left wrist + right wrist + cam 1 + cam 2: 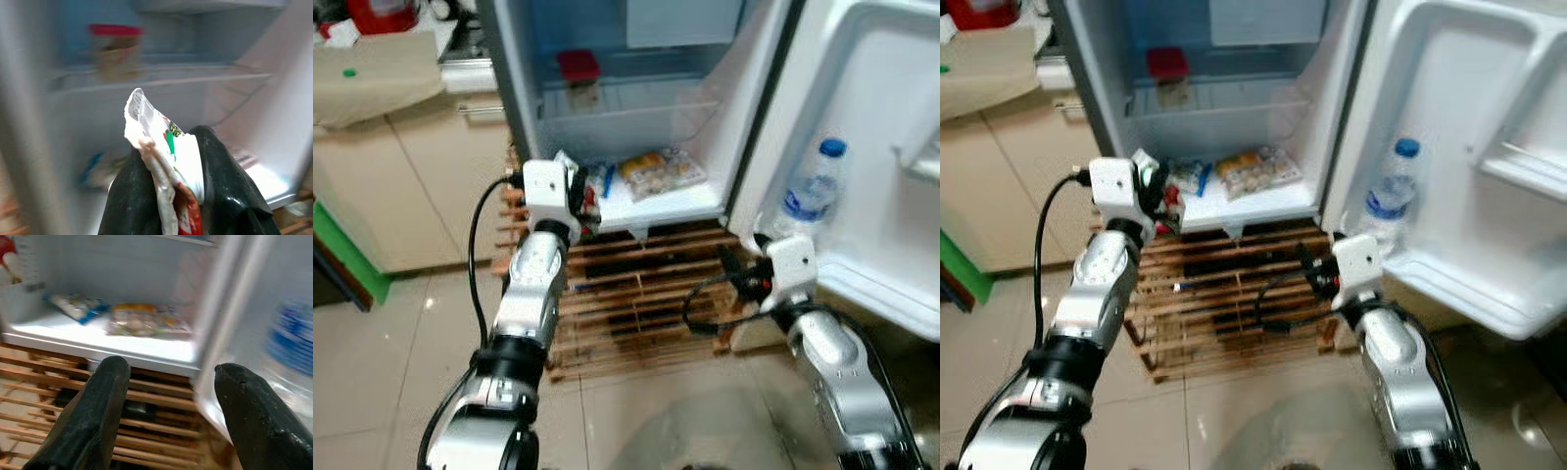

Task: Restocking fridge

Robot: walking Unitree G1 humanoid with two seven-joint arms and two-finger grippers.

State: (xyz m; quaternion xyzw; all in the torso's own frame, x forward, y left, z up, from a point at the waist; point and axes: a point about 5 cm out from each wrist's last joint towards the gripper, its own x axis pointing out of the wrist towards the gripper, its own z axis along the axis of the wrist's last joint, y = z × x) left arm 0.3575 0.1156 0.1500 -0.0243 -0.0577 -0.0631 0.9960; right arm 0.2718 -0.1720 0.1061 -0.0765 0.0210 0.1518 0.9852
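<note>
Currently a crumpled packet (164,161) is pinched only by its edge in the left end effector (168,196), so it could slip before the fridge shelf (666,204) is reached, while the right end effector (171,406) is held wide open and empty.

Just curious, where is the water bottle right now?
The water bottle stands upright in the open fridge door's shelf, on the robot's right, above the right tool.

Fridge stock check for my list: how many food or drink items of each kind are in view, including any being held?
Snack packets: 3 (clear packet, blue packet, held packet in left gripper)
Red-lidded jar: 1
Water bottle: 1
Total: 5
</note>
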